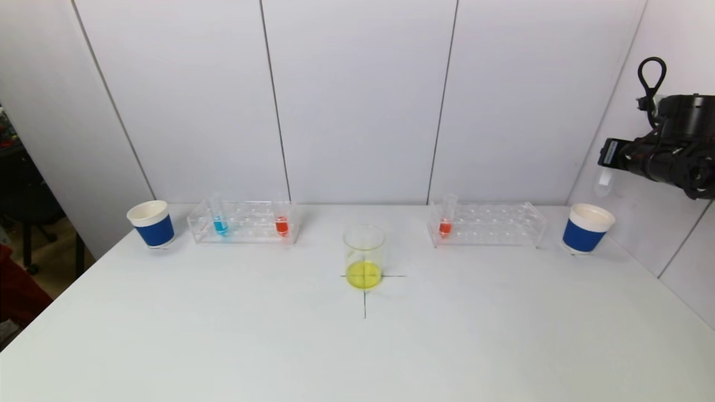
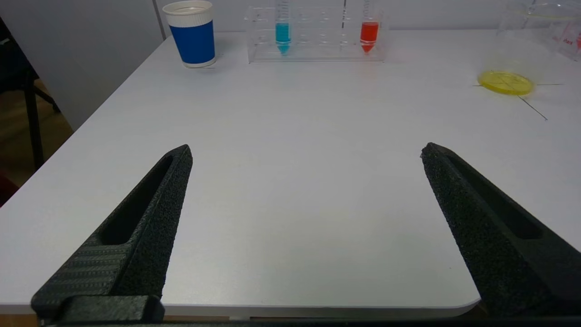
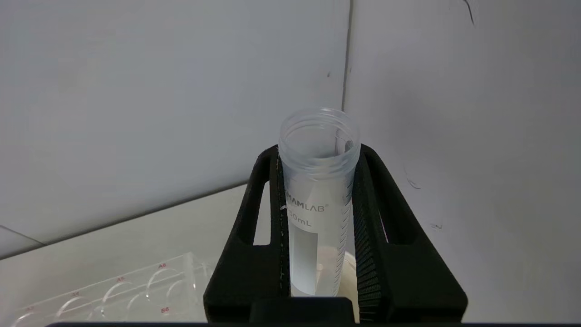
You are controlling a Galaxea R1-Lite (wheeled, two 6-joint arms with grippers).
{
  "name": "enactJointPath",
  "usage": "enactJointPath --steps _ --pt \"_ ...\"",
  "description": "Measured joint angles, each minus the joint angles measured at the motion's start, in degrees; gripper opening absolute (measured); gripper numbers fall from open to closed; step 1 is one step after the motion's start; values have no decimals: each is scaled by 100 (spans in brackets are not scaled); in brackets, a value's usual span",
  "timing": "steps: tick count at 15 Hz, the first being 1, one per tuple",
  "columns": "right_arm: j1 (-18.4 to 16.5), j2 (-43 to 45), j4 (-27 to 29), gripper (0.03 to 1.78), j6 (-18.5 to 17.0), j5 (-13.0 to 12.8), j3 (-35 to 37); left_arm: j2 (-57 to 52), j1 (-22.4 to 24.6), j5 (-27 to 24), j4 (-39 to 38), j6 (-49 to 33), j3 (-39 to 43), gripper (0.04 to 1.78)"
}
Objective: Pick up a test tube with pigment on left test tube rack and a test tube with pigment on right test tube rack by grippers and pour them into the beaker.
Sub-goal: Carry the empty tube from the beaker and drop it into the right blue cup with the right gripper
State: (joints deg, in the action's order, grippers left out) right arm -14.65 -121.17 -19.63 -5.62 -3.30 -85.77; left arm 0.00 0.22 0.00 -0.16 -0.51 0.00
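The right gripper (image 3: 317,218), clamped on an emptied, upright test tube (image 3: 317,181), hangs directly above the right paper cup (image 1: 586,229); the left gripper (image 2: 306,154) gapes wide.

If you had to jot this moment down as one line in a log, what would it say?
right claw: shut on empty tube, above right cup | left claw: open, idle over table | beaker: yellow liquid

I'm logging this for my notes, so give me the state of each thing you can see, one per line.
Beaker: upright, yellow liquid at bottom.
Blue tube: racked.
Left red tube: racked.
Right red tube: racked.
Empty tube: clamped in right gripper.
Left gripper: open, empty.
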Motion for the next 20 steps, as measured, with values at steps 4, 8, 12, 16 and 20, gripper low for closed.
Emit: enactJointPath --steps 4,8,12,16,20 --pt "-83 -189 -140 46 -9 6 60 0 2 0 -2 0 0 176" --pt "-87 -254 -158 46 -20 89 193 0 2 0 0 2 0 176" --pt "-83 -300 -614 46 -9 105 466 0 2 0 0 0 0 176" --pt "-89 -358 -816 46 -11 105 684 0 2 0 0 0 0 176" --pt "-94 -388 -898 46 -20 110 912 0 2 0 -2 2 0 176"
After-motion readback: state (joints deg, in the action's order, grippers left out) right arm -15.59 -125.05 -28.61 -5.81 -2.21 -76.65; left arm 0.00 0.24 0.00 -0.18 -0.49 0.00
